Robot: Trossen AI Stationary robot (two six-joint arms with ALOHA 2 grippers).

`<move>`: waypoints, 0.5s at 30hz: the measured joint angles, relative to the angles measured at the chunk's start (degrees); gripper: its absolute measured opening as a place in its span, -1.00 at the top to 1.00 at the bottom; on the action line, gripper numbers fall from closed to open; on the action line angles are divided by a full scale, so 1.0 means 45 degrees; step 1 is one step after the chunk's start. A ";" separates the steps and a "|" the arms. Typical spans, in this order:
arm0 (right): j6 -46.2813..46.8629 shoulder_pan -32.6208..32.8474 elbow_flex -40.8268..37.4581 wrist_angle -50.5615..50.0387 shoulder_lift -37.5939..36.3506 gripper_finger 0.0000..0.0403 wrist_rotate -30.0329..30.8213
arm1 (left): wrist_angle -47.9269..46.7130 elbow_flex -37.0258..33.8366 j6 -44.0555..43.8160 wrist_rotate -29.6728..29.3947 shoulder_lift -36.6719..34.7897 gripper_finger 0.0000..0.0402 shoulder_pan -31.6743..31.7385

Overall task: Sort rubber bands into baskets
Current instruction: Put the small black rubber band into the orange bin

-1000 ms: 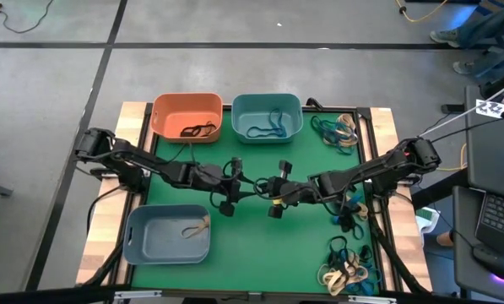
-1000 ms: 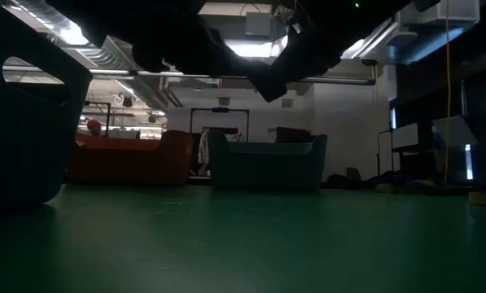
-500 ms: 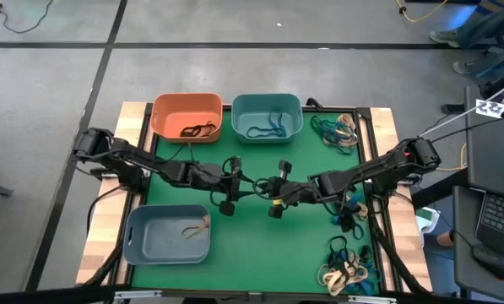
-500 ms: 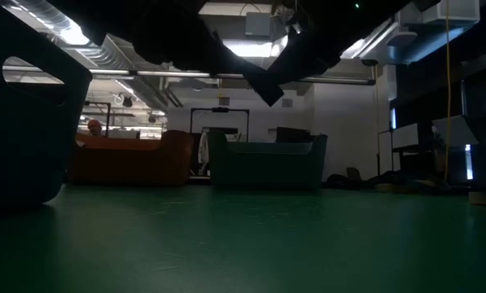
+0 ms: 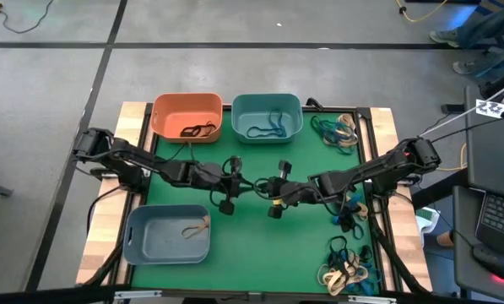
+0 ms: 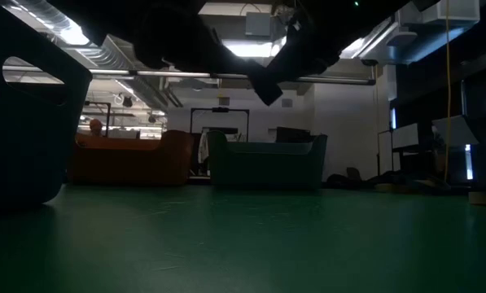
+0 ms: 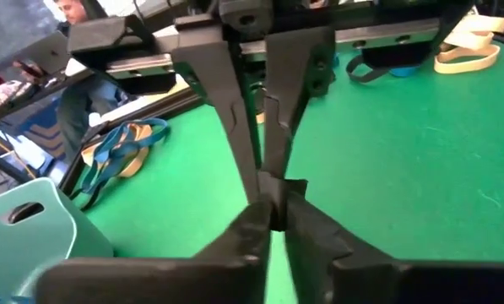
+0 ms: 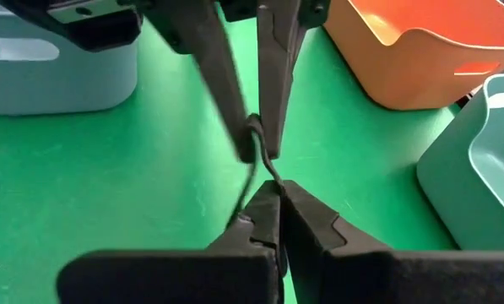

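Above the middle of the green mat, my left gripper (image 5: 252, 185) and my right gripper (image 5: 267, 188) meet tip to tip, both shut on one thin black rubber band (image 8: 262, 162). The short band spans the small gap between the two pairs of fingertips. Of the three baskets, the orange one (image 5: 162, 118) holds a black band, the teal one (image 5: 240, 115) holds blue bands and the grey-blue one (image 5: 140, 238) holds a tan band. My left gripper pinches one end of the black band (image 8: 252, 137) between its two fingertips, coming from the table's left and slanting a little down. The band is lifted clear of the mat. My right gripper pinches the band's other end (image 8: 269, 187) between its two fingertips, coming from the table's right and slanting down. The band runs on to the left gripper's fingers (image 8: 279, 93), clear of the mat.
Loose piles of blue, tan and black bands lie on the mat's right side, at the far corner (image 5: 338, 131), by the right arm (image 5: 351, 215) and at the near corner (image 5: 346, 266). A laptop (image 5: 496, 219) sits beyond the table's right edge.
My left gripper's fingers have closed on the band's free end, while my right gripper has stayed shut on the other end. Both arms have kept their place over the mat's middle.
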 joint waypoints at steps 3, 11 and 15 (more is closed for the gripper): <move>0.0555 0.0000 0.0000 -0.0009 0.0000 0.94 -0.0003 | 0.0017 0.0000 0.0046 -0.0002 0.0000 0.96 0.0000; 0.0965 0.0000 0.0000 -0.0107 0.0005 0.63 -0.0862 | -0.0003 0.0000 0.0241 0.0008 0.0000 0.96 -0.0005; 0.1203 0.0000 0.0000 -0.0692 -0.0061 0.41 -0.1712 | -0.0348 0.0000 0.0299 -0.0269 -0.0017 0.96 0.0005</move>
